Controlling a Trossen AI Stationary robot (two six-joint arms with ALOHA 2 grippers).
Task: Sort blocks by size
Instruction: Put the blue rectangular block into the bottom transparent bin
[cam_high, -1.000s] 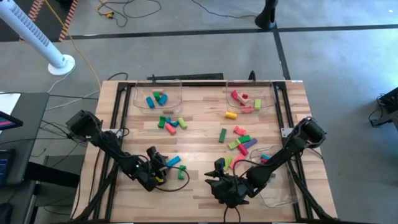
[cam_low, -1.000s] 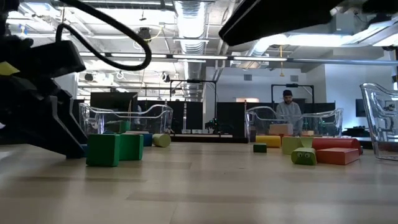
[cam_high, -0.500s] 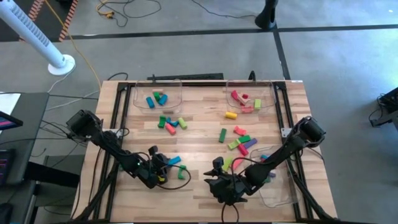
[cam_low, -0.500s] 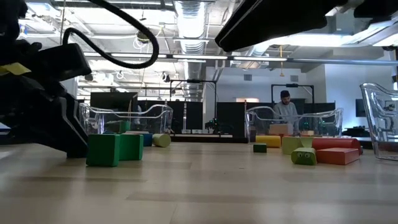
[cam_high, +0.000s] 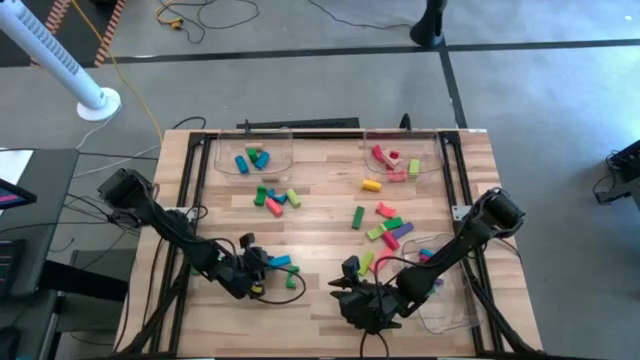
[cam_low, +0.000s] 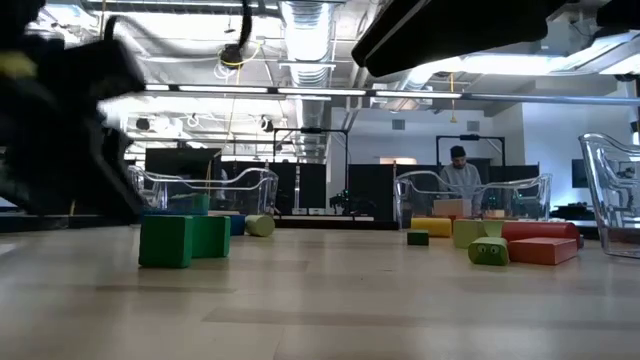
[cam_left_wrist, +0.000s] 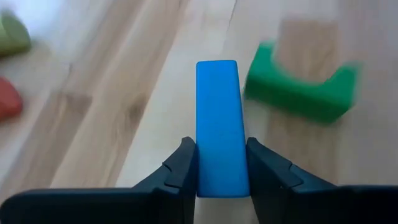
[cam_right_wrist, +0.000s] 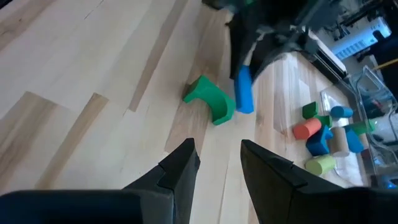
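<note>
My left gripper (cam_high: 262, 267) is at the near left of the table, shut on a blue bar block (cam_left_wrist: 221, 124), which also shows in the high view (cam_high: 280, 260) and in the right wrist view (cam_right_wrist: 243, 90). A green arch block (cam_left_wrist: 301, 87) lies on the table just beyond it, toward the right (cam_high: 292, 276). My right gripper (cam_right_wrist: 217, 149) hovers at the near middle of the table (cam_high: 350, 270), open, with only bare wood between its fingers. In the low view my left arm is a dark blur (cam_low: 60, 130) beside the green block (cam_low: 183, 238). My left gripper pinches the blue block's two long sides (cam_left_wrist: 200, 168) between its two fingers, at the end nearest the wrist. The fingers slant down from the table's left and lie along the block. The block sticks out past the fingertips, its free end (cam_right_wrist: 245, 107) tipped down toward the table.
Two clear trays stand at the far edge: the left one (cam_high: 285, 150) holds blue and green blocks, the right one (cam_high: 437, 155) red and pink ones. A third tray (cam_high: 455, 318) sits near right. Loose blocks lie mid-table (cam_high: 275, 197) (cam_high: 385, 225).
My left arm has risen from the table; in the low view its dark bulk has lifted off the tabletop and is blurred. The green arch block has stayed where it was.
</note>
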